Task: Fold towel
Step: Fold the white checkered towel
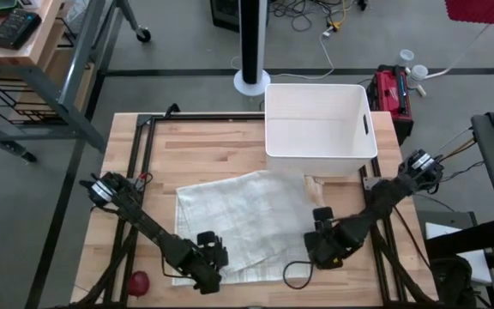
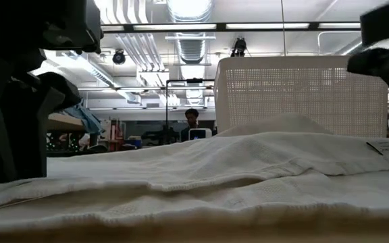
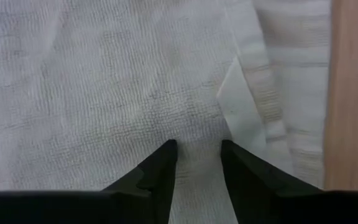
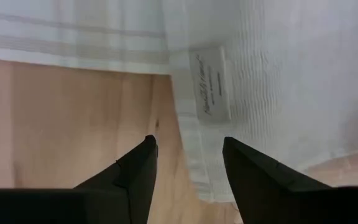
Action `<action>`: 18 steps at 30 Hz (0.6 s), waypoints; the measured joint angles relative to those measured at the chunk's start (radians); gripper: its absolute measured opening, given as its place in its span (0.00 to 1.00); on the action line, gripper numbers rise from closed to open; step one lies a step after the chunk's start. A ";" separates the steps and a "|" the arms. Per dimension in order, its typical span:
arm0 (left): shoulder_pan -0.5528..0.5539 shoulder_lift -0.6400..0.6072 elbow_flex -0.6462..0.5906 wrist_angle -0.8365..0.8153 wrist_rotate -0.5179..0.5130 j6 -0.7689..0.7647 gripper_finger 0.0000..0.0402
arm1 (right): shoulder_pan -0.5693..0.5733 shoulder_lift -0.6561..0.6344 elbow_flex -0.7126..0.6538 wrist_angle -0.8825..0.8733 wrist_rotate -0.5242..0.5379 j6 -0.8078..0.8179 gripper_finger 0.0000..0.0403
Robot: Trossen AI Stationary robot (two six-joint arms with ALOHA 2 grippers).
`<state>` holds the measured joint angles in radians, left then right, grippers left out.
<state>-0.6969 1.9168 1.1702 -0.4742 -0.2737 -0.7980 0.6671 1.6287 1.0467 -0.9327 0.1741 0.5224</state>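
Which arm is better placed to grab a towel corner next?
Probably right. The right claw is open astride the towel edge by its label; the left claw is over mid-cloth.

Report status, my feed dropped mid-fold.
Left gripper and right gripper open over towel near edge, nothing held. Towel partly folded. White bin at far edge.

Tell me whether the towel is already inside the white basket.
No: in the high view the towel lies on the table, in front of the white basket.
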 joint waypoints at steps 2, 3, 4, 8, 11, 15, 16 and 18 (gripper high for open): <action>0.000 0.005 0.000 0.003 0.000 -0.013 0.32 | 0.014 0.007 -0.016 0.001 0.031 0.038 0.43; 0.000 0.005 0.000 0.003 0.000 -0.020 0.32 | 0.017 0.014 -0.025 0.003 0.041 0.049 0.43; 0.000 0.002 -0.003 0.006 0.001 -0.024 0.32 | 0.020 0.020 -0.037 0.004 0.043 0.063 0.43; -0.001 0.001 -0.005 0.005 -0.003 -0.026 0.32 | 0.020 0.062 -0.066 0.026 0.049 0.091 0.44; -0.001 0.001 -0.006 0.005 -0.004 -0.026 0.31 | 0.020 0.107 -0.074 0.047 0.089 0.092 0.43; -0.005 0.001 -0.002 0.000 -0.005 -0.031 0.25 | 0.028 0.147 -0.056 0.037 0.156 0.089 0.35; -0.007 0.001 0.002 -0.006 -0.005 -0.031 0.22 | 0.033 0.153 -0.050 0.032 0.168 0.088 0.31; -0.010 0.001 0.016 -0.034 -0.004 -0.032 0.14 | 0.039 0.158 -0.035 0.014 0.180 0.089 0.23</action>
<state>-0.7068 1.9178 1.1864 -0.5085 -0.2779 -0.8299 0.7062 1.7863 1.0116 -0.9184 0.3544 0.6111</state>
